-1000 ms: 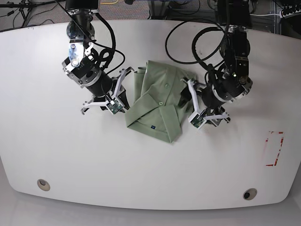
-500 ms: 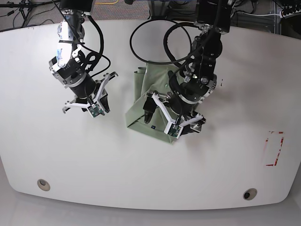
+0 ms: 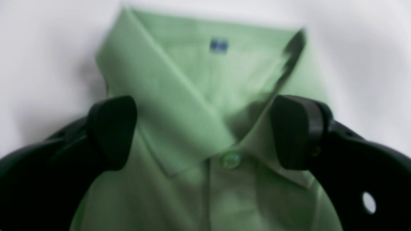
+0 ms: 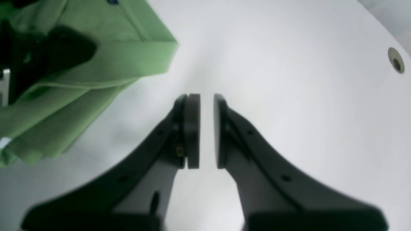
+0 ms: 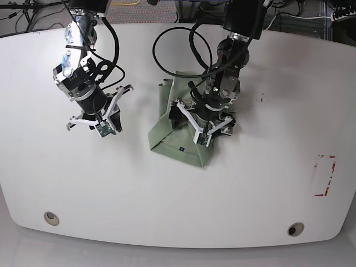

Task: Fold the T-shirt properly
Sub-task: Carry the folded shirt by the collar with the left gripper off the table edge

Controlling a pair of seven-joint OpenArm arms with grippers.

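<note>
The T-shirt (image 5: 169, 139) lies folded into a compact green bundle mid-table, collar up and a small blue label near its front edge. In the left wrist view the collar and top button of the T-shirt (image 3: 192, 80) sit between my left gripper's fingers (image 3: 110, 131). My left gripper (image 5: 201, 125) hangs over the bundle, open wide, its jaws either side of the collar without pinching it. My right gripper (image 5: 111, 125) stands to the left, apart from the cloth. In its own view the right gripper (image 4: 207, 106) is shut over bare table, holding nothing, the T-shirt (image 4: 96, 61) at upper left.
The white table (image 5: 267, 183) has a red outlined mark (image 5: 325, 175) at the right and round holes (image 5: 51, 218) (image 5: 295, 229) near the front edge. Black cables (image 5: 178, 50) loop behind the shirt.
My left arm swung from the shirt's right side to above the bundle and its jaws spread wide. My right arm drew back to the left, away from the shirt, still shut.
</note>
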